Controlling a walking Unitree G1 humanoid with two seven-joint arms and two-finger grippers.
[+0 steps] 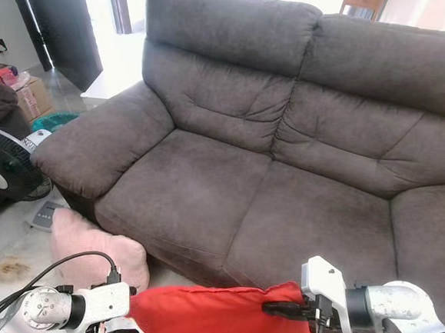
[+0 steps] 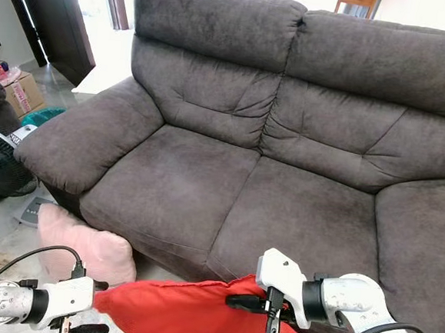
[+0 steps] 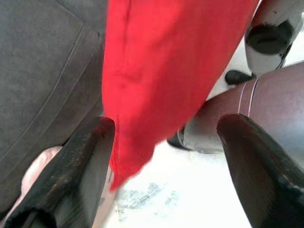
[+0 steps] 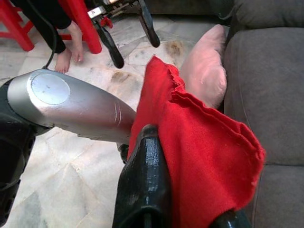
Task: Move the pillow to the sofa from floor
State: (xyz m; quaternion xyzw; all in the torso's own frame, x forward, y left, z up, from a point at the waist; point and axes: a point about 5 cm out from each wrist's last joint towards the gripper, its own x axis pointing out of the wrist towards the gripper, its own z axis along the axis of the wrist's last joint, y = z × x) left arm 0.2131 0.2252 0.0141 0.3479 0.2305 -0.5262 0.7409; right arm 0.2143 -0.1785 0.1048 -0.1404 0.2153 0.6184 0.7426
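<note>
A red pillow (image 1: 210, 320) hangs in the air just before the front edge of the grey sofa (image 1: 281, 202), stretched between my two grippers. My right gripper (image 1: 274, 309) is shut on its right corner; in the right wrist view a black finger (image 4: 145, 180) presses into the red fabric (image 4: 204, 156). My left gripper (image 1: 128, 312) is at the pillow's left end with its fingers wide apart, and the red edge (image 3: 161, 71) hangs between them without being pinched. A pink pillow (image 1: 96, 249) lies on the floor against the sofa's left front corner.
A black standing fan (image 1: 3, 165) is at the left beside the sofa's armrest, with a cardboard box (image 1: 31, 94) and a teal basket (image 1: 53, 120) behind it. A person's bare foot (image 4: 64, 59) and red stool legs (image 4: 85, 23) are on the marble floor.
</note>
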